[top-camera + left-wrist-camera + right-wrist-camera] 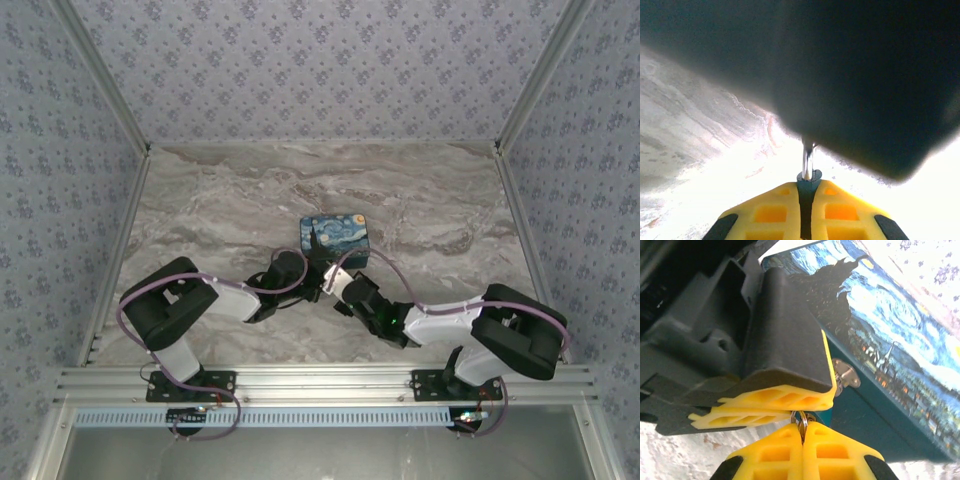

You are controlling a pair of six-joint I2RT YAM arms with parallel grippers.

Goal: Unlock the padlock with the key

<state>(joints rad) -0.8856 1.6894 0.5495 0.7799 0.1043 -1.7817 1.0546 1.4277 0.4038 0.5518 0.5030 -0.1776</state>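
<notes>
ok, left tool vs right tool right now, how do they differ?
Grip: the left tool is shut on a thin metal shaft; the right tool is shut on a small metal ring.
Pose: in the right wrist view the left tool's fingers lie sideways across the frame, the right tool's point up at them from below.
Shared: yellow fingers, both shut, both close to the painted box by its metal latch.

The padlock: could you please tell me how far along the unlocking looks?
Done: both grippers meet at the painted box. In hand: the left gripper is shut on a dark-teal piece, probably the padlock, with a metal shaft; the right gripper pinches a metal ring, presumably the key's, under the left fingers. Left: any key turn is hidden; nothing shows the lock open.
</notes>
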